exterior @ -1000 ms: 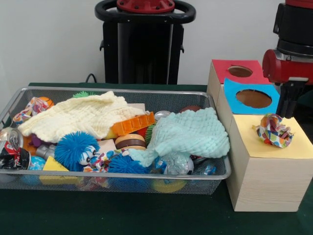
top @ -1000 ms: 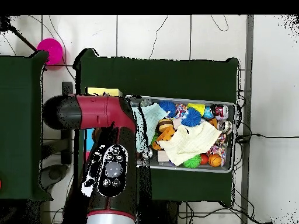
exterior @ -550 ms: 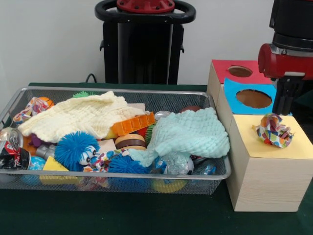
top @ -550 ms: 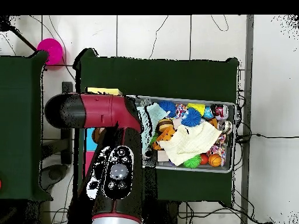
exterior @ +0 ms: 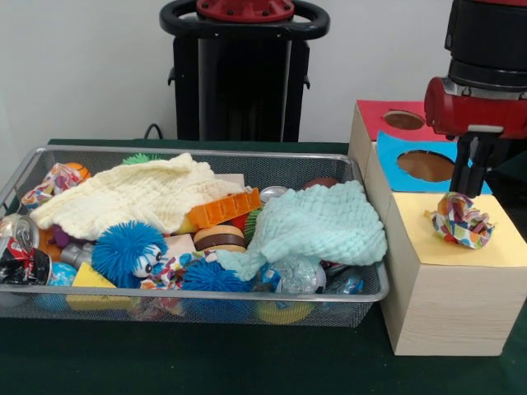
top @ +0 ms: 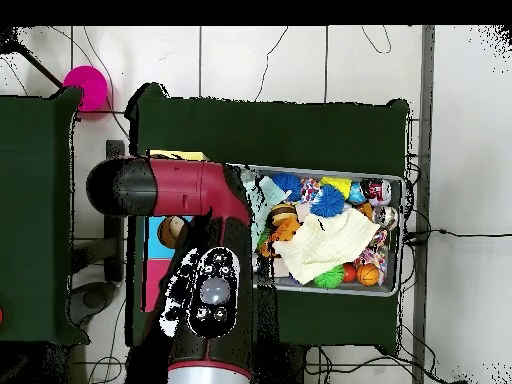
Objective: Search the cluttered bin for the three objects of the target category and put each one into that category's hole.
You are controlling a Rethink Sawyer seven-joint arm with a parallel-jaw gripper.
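Tabletop (exterior: 247, 362): green; mesh bin (exterior: 362, 292) beside box (exterior: 445, 304).
Ball (exterior: 461, 219): on yellow panel, outside any hole.
Tool (exterior: 471, 177): just above ball; spread cannot be told.
Risk: off-centre contact could roll ball off box.

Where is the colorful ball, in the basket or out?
Out. The colorful ball sits on the yellow box top, beside the wire basket.

multicoloured patterned ball (exterior: 461, 220), pale yellow cloth (exterior: 132, 196), mint cloth (exterior: 317, 226), blue fuzzy toy (exterior: 128, 251)
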